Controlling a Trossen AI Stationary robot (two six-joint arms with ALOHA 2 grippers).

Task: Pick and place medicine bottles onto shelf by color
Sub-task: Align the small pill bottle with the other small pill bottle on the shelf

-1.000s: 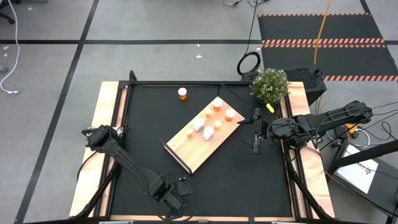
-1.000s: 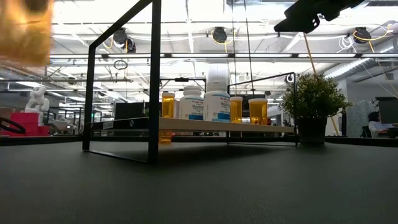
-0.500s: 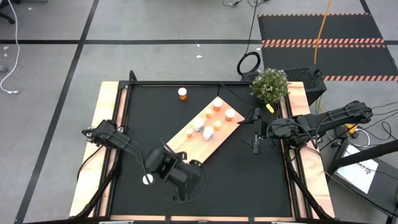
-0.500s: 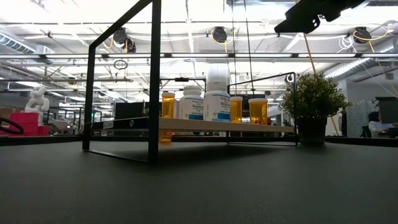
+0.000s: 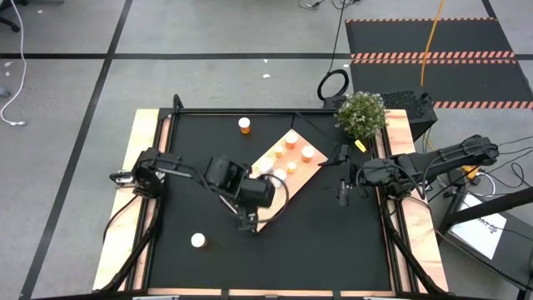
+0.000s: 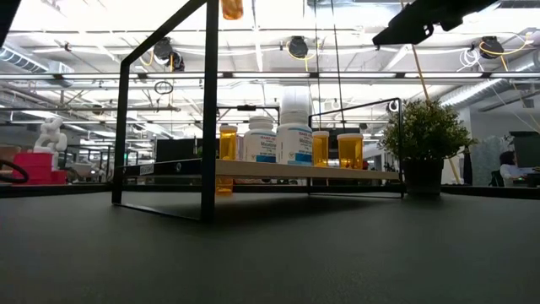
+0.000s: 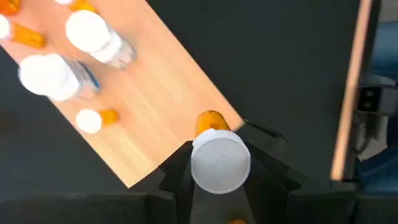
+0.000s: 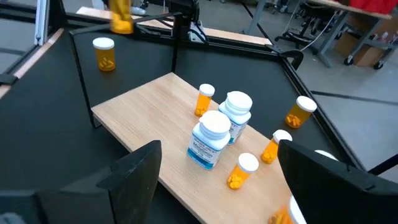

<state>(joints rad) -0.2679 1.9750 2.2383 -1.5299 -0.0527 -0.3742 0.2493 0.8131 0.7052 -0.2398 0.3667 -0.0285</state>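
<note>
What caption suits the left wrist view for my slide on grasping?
Left gripper holds a white-capped orange medicine bottle above the near end of the wooden shelf.

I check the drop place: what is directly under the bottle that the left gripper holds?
Under the orange bottle in the left gripper lies the bare near end of the shelf. The cap and fingers cover what is straight below.

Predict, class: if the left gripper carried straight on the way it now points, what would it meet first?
Most likely the shelf. The left gripper, shut on an orange bottle, points down at the board's bare near end, though how high it hangs above is unclear.
</note>
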